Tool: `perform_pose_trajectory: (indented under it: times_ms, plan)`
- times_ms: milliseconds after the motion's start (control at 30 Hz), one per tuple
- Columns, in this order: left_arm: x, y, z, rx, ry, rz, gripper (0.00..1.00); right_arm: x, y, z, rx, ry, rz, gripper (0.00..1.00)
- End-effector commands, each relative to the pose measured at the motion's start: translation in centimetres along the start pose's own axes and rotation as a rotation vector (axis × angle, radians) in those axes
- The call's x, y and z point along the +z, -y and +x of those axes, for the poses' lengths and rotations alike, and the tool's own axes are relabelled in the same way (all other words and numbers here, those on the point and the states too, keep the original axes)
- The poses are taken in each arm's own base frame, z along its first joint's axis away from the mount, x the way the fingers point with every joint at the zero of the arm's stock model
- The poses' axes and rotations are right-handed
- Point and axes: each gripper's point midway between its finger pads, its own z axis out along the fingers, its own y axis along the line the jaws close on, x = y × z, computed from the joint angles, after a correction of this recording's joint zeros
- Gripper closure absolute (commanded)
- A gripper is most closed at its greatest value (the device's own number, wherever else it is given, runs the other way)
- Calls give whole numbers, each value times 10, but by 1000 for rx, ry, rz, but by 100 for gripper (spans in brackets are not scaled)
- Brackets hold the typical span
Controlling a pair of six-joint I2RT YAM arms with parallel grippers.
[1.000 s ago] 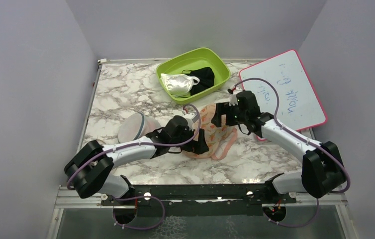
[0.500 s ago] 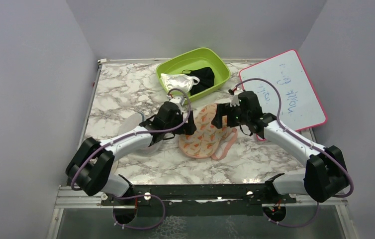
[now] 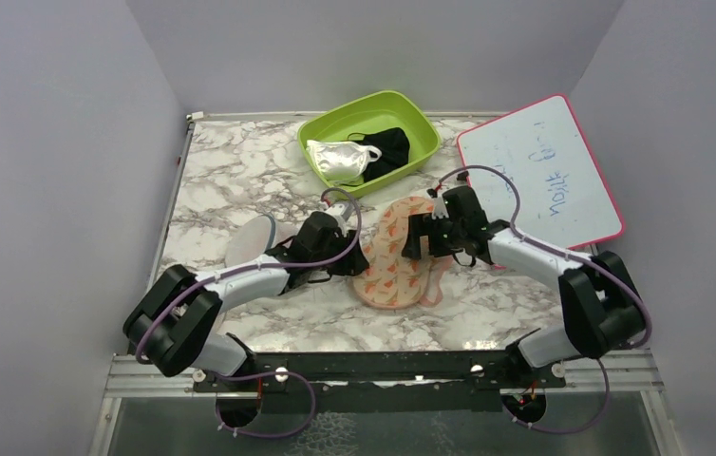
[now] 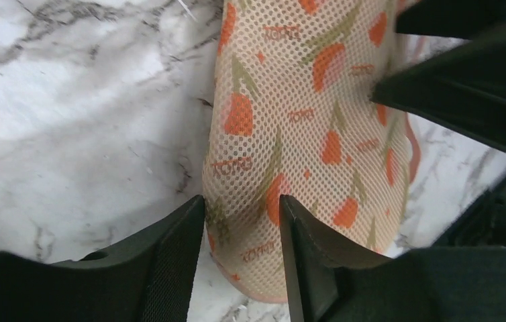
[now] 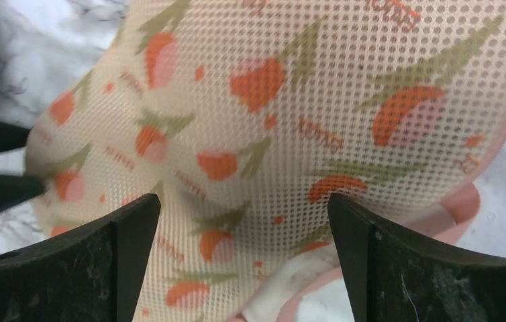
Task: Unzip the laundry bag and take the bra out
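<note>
two things are out of sight: what the bag holds, screened by its printed mesh, and its zip, which no view lets me pick out. the left arm covers the lower right part of the mesh dome at centre left, and the writing on the whiteboard at the right is too smeared to read. both wrist views cut the bag off at the frame edges, showing only mesh, flowers and a strip of pink edging.

the bag lies on the marble table at the middle of the top view, between the two grippers and just below the green bin. its long axis runs up and down the frame, the upper end leaning a little to the right; a loop of the pink edging shows along its lower right side.

the left gripper is at the bag's left edge. its fingers stand close together with a rounded edge of the bag in the narrow gap between them; whether they pinch the fabric or only flank it i cannot tell. the right gripper is at the bag's upper right, spread wide, its fingers set over the mesh on either side and grasping nothing; whether the tips touch the fabric is unclear. a white garment and a black cloth lie in the bin.
</note>
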Motion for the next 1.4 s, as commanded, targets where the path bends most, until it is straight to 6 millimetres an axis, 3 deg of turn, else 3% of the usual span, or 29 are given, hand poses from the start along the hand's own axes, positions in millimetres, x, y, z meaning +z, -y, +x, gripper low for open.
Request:
perform_pose_trajectory:
  times_ms: [0, 100, 167, 333, 500, 633, 733, 867, 1000, 1100, 1167, 1367]
  plan:
    - [-19, 48, 3, -72, -11, 223, 63, 22, 1, -21, -3, 17, 7, 6]
    - [-28, 73, 10, -77, -60, 319, 65, 32, -8, -32, 0, 23, -36, 7]
    - [-32, 78, 12, -57, -57, 334, 65, 35, -11, -41, -5, 37, -49, 7]
    - [-31, 48, 12, -20, -25, 176, 64, 25, 3, -47, -22, 28, 52, 6]
    - [-25, 37, 15, -35, -42, 154, 47, -9, 13, -30, -34, 22, 124, 6]
    - [-16, 32, 14, -42, -33, 150, 46, -29, 10, -11, -10, 17, 113, 6]
    - [-11, 40, 10, -69, -25, 203, 45, -34, 12, 0, 20, 12, 116, 7]
    - [-1, 51, 17, -107, -65, 272, 45, -24, 11, 16, 52, -36, 90, 16]
    - [2, 52, 28, -108, -96, 277, 46, -11, 14, 25, 76, -48, 87, 40]
    - [0, 50, 33, -128, -91, 270, 43, 0, 21, 32, 94, -66, 107, 44]
    - [-3, 47, 34, -156, -72, 259, 38, 8, 21, 36, 114, -67, 96, 52]
    - [0, 40, 46, -223, -77, 251, 35, 21, 24, 43, 149, -38, 81, 55]
